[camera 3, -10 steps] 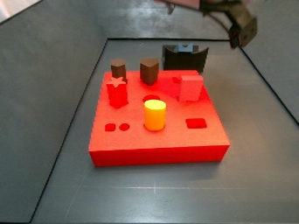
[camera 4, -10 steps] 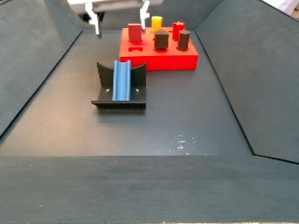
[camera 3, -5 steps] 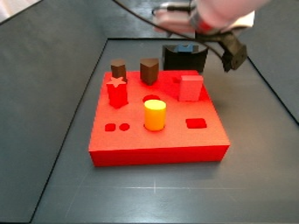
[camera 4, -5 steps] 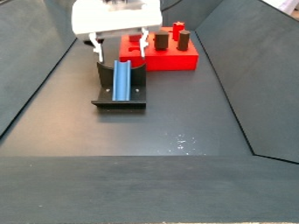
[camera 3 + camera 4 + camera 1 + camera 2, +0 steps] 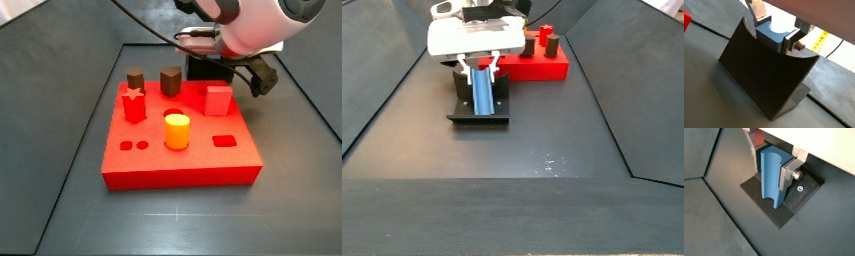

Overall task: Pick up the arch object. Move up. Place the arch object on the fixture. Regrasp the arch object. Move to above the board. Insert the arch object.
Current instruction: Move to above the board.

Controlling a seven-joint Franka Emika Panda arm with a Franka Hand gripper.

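The blue-grey arch object (image 5: 771,178) lies lengthways in the curved cradle of the dark fixture (image 5: 784,210); it also shows in a side view (image 5: 481,95) and a wrist view (image 5: 771,37). My gripper (image 5: 772,162) is down over the end of the arch nearer the board, closing on the arch object with one silver finger beside each flank. In a side view the gripper (image 5: 480,68) stands over the fixture (image 5: 460,102). The red board (image 5: 174,168) lies in front of the fixture (image 5: 205,68); there the gripper (image 5: 254,82) hides the arch.
On the board stand a yellow cylinder (image 5: 177,131), two brown pegs (image 5: 170,81) (image 5: 136,76), a red star peg (image 5: 134,105) and a red block (image 5: 218,99). Dark sloping walls enclose the floor. The board (image 5: 543,68) sits just behind the fixture.
The gripper came down from above the fixture onto the arch object. Its fingers, spread wide half a second ago, are drawing in towards the arch's sides.
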